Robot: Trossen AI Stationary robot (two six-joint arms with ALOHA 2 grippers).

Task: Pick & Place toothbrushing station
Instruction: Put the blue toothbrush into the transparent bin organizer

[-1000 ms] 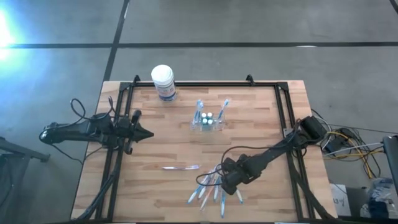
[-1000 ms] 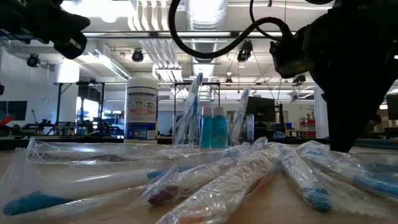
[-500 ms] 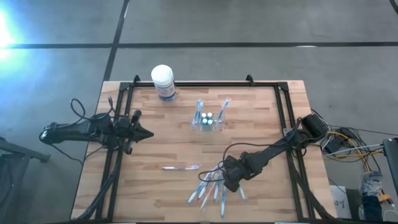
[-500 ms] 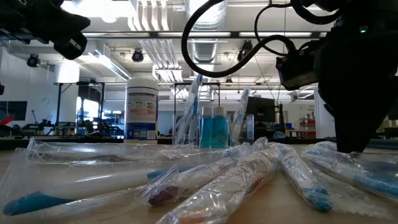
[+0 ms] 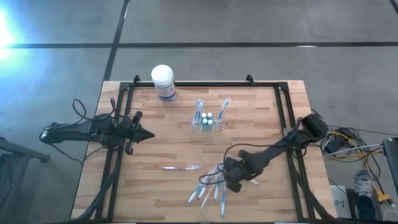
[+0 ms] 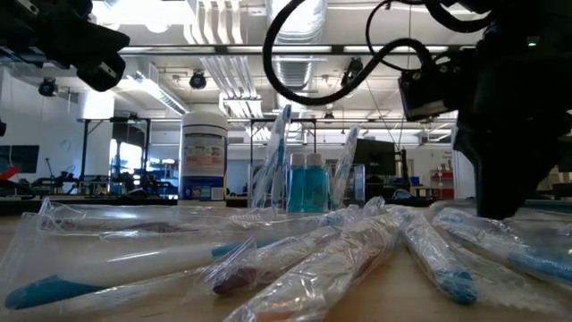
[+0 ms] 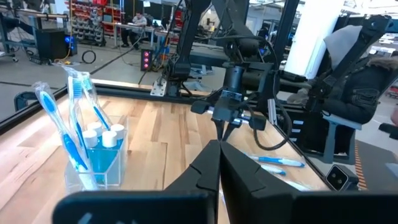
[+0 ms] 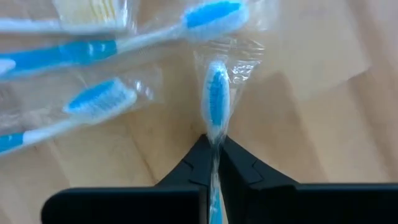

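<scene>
The toothbrushing station is a clear holder with four blue bottles and upright brushes, standing mid-table; it also shows in the left wrist view and the low view. Near the front edge lies a pile of wrapped toothbrushes. My right gripper stands over the pile's right side, pointing steeply down, shut on one wrapped blue-headed toothbrush. My left gripper waits shut and level at the table's left, touching nothing. My right gripper pinches the wrapped toothbrush between its two fingertips at the neck, just behind the blue head, through the clear wrapper. The fingers come from above, slanting steeply down, one on each side of the brush. The head and wrapper lie on the wood.
A white tub with a blue label stands at the far left. One wrapped toothbrush lies alone left of the pile. Other wrapped brushes lie close beside the held one. A black frame borders the table.
My right gripper has shut on the wrapped toothbrush at the pile's right side and has rolled a little about its own axis while staying over the same spot. The pile and the station have not moved.
</scene>
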